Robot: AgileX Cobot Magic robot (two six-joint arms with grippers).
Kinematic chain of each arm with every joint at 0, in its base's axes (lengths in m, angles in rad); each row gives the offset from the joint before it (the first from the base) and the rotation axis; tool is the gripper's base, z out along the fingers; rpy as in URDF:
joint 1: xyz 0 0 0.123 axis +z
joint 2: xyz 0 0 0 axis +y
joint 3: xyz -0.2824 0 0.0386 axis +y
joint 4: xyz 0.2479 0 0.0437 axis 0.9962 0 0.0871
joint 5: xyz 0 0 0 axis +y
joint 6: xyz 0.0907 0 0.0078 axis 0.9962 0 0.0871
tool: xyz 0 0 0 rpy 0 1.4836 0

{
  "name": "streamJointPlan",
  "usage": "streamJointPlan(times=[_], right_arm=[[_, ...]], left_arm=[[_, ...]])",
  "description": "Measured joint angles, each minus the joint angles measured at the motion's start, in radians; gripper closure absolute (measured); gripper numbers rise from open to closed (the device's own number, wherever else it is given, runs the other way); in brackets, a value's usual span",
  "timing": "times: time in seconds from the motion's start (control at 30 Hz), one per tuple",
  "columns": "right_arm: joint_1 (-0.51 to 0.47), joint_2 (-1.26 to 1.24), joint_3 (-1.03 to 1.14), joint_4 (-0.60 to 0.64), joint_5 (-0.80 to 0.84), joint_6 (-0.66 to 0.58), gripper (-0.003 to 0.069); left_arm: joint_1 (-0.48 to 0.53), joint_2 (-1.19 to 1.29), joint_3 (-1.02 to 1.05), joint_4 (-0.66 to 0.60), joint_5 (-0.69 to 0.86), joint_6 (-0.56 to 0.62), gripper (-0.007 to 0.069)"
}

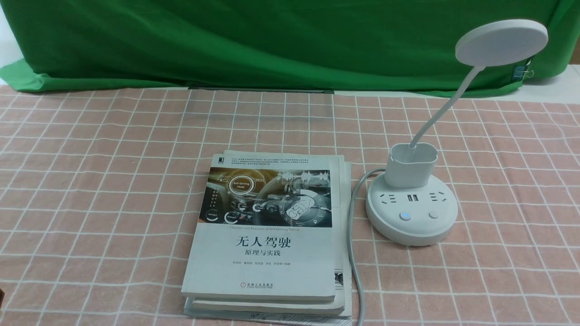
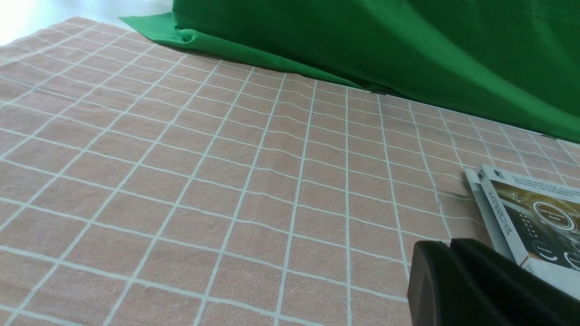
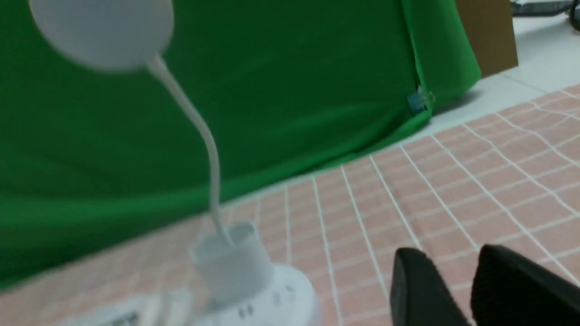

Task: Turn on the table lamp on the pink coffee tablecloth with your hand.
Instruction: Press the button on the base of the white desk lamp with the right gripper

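Observation:
The white table lamp stands right of centre on the pink coffee tablecloth (image 1: 90,181). Its round base (image 1: 411,226) has two buttons; the left one (image 1: 405,216) glows blue. Its disc head (image 1: 501,42) looks dark. Neither hand shows in the front view. In the right wrist view, which is blurred, my right gripper (image 3: 453,256) is open over bare cloth, with nothing between its fingers, and apart from the lamp's base (image 3: 290,294). In the left wrist view, my left gripper (image 2: 448,244) is shut and empty above the cloth, near a corner of the books.
Stacked books (image 1: 267,231) lie at the middle of the cloth, left of the lamp. The lamp's grey cable (image 1: 351,235) runs down between books and base to the front edge. A green cloth (image 1: 272,40) hangs across the back, clipped at the right (image 1: 521,72).

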Motion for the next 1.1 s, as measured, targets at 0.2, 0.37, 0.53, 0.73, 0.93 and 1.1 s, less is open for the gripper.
streamJointPlan(times=[0.2,0.37,0.53,0.73,0.93,1.1], right_arm=[[0.000,0.000,0.000,0.000,-0.027,0.082,0.0419],[0.000,0.000,0.000,0.001,-0.034,0.081,0.0430],[0.000,0.000,0.000,0.001,-0.029,0.080,0.0493],[0.000,0.000,0.000,0.002,-0.025,0.083,0.0573],[0.009,0.090,-0.117,0.002,0.135,0.010,0.0613],[0.063,0.380,-0.425,0.003,0.423,-0.182,0.0614]], left_arm=[[0.000,0.000,0.000,0.000,0.000,0.000,0.0606],[0.000,0.000,0.000,0.000,0.000,0.000,0.0606],[0.000,0.000,0.000,0.000,0.000,0.000,0.0606],[0.000,0.000,0.000,0.000,0.000,0.000,0.0606],[0.000,0.000,0.000,0.000,0.000,0.000,0.0606],[0.000,0.000,0.000,0.000,0.000,0.000,0.0606]])
